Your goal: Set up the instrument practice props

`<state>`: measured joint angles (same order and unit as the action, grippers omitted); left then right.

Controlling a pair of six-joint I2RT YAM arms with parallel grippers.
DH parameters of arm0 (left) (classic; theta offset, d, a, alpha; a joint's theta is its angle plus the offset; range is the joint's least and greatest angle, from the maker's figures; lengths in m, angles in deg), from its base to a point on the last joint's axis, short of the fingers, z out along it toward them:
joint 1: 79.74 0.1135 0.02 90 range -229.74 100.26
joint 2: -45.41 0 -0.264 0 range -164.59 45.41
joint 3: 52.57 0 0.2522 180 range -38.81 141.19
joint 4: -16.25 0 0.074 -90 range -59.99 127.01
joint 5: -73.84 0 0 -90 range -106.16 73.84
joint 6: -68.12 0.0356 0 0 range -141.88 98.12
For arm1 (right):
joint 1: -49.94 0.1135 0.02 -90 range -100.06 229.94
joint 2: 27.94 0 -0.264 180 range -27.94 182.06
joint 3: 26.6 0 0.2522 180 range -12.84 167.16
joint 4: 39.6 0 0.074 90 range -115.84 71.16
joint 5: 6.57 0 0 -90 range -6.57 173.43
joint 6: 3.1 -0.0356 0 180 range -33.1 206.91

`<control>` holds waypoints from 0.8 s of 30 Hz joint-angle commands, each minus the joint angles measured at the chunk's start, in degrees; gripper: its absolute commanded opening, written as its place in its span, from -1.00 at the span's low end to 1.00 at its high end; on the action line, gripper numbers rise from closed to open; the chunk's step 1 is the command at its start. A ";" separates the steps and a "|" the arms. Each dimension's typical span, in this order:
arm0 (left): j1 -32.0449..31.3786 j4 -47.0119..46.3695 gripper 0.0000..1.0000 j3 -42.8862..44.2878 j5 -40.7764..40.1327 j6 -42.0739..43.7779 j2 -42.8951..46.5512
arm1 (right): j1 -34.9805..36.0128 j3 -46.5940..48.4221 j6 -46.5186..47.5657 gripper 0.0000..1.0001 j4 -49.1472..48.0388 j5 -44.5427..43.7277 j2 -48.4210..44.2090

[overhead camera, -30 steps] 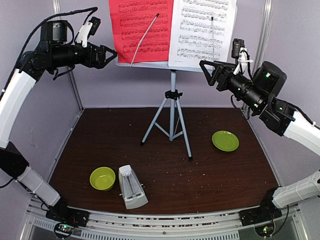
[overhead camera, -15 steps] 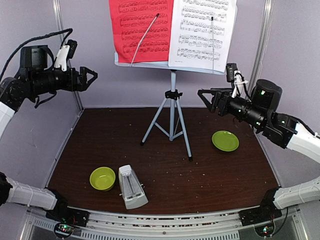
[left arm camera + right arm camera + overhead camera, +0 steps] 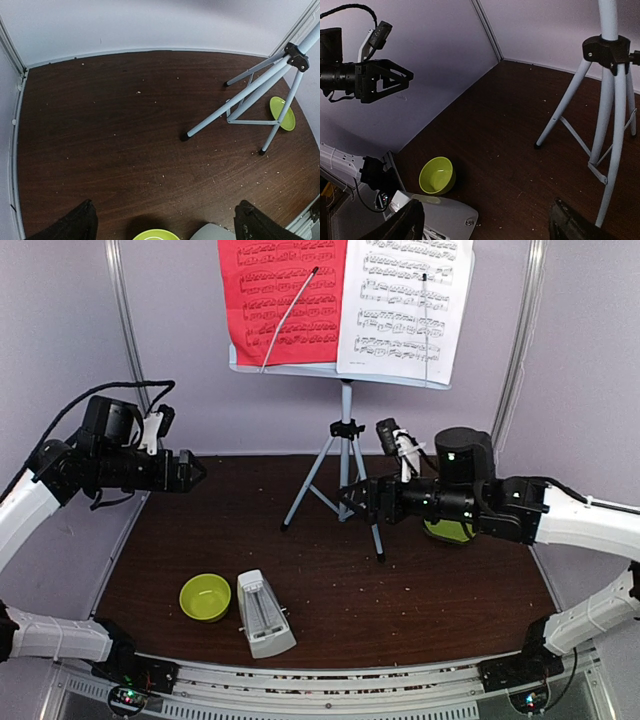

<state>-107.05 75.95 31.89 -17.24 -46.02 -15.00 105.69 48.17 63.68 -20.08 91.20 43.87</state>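
Up top: the red sheet and the white sheet sit side by side on the stand. They lean back so the notes can be read. I think this part of the job is done.
Stand: it is upright at the back middle of the table. Its three legs are spread out, which keeps it from tipping.
Metronome: it is on the table near the front edge, just beside the bowl. It looks like it is lying on its back and not standing. I think it is the one thing not yet set up.
Left end effector: it is wide open and holds nothing. It hangs in the air over the left side of the table. The metronome is lower down, nearer the front and to its right, well apart.
Right end effector: it is wide open and empty too. It hangs just in front of the stand's legs and points left. The metronome is to its left and nearer the front, well apart. The right wrist camera sees it in the bottom left corner, below the bowl.
Plate: it is on the right side of the table, partly hidden behind the right arm. It is not a prop.
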 commanded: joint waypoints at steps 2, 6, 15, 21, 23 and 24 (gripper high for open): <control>0.35 -2.28 0.96 -0.86 0.77 -6.69 -0.29 | 5.38 10.33 -5.34 0.78 8.52 -1.75 7.72; 0.41 -2.23 0.96 -4.42 -2.00 -11.77 1.81 | 9.29 17.98 -6.43 0.98 14.89 -2.22 13.84; 0.41 -0.89 0.96 -9.57 -9.09 -20.61 9.01 | 16.56 35.36 -12.06 1.00 28.69 -5.88 28.65; 0.37 2.58 0.95 -11.01 -9.83 -21.39 10.23 | 19.24 56.58 -17.62 1.00 48.76 -11.68 42.10; 0.35 2.20 0.95 -12.01 -10.40 -21.17 11.07 | 20.08 59.42 -17.94 1.00 49.36 -10.95 43.88; 0.35 2.13 0.96 -12.37 -10.67 -20.81 11.44 | 20.50 59.74 -18.08 1.00 48.93 -10.34 44.42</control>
<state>-107.05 78.05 21.20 -25.74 -65.96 -5.25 124.70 103.16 48.43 19.96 83.16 86.79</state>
